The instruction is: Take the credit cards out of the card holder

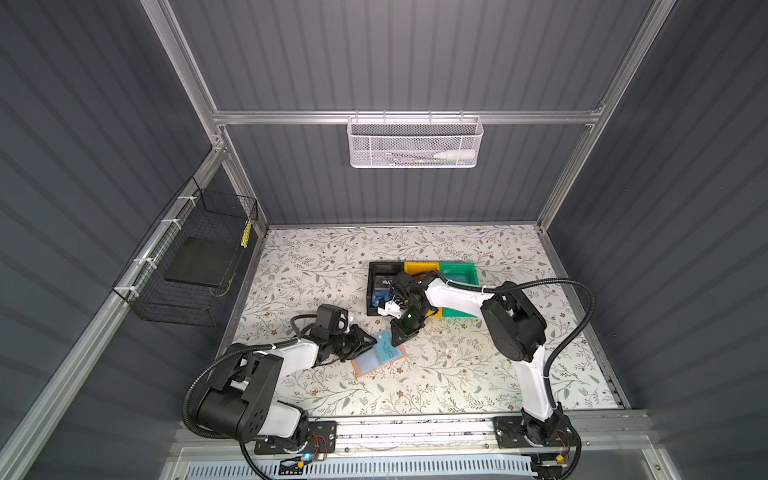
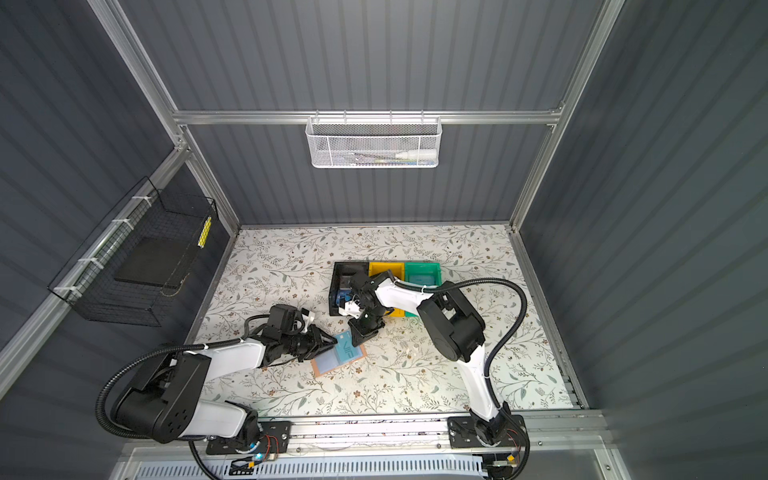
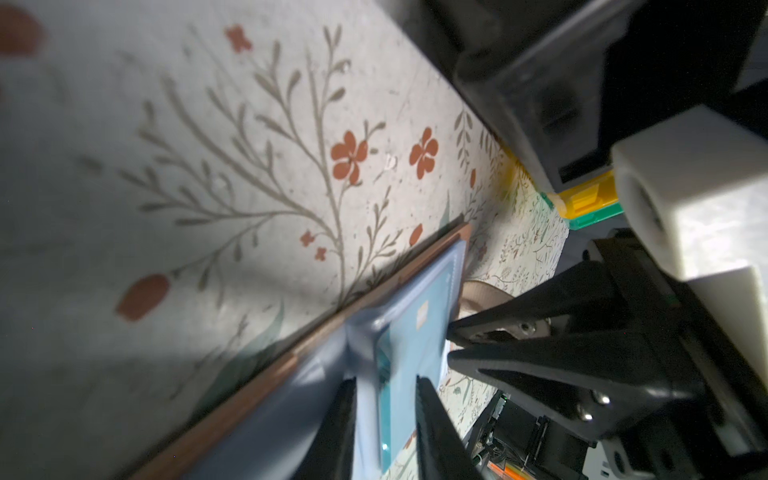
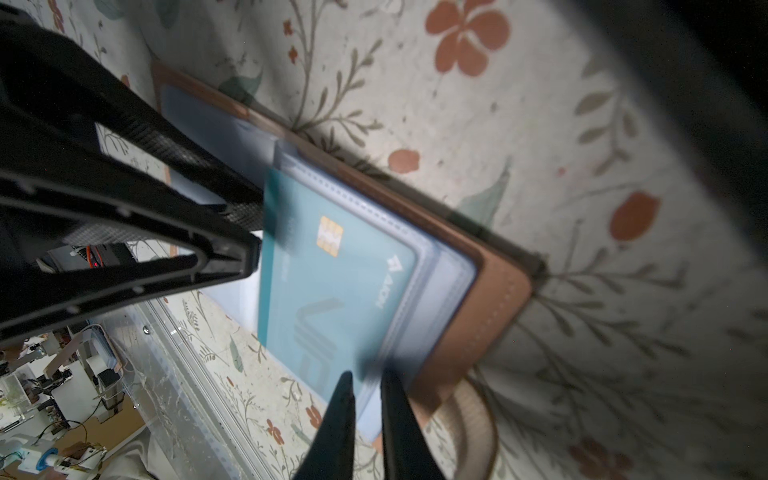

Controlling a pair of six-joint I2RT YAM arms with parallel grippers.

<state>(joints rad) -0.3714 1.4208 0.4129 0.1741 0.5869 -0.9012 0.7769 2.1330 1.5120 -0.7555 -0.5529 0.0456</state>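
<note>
Nearest: the card holder (image 1: 368, 361) lies open flat on the table, and the teal credit card (image 4: 332, 282) sits partway out of its sleeve with its long edge facing the left gripper (image 3: 384, 382), so its long axis runs across that reach. The left arm is low and nearly level, jaws apart astride the exposed edge, so it looks best placed for the pull. Beyond, the right gripper (image 4: 368, 374) angles down onto the sleeve's rim with jaws close together (pinching or not, cannot tell); farthest, the black bin (image 1: 374, 266) holds other cards (image 1: 385, 284)
</note>
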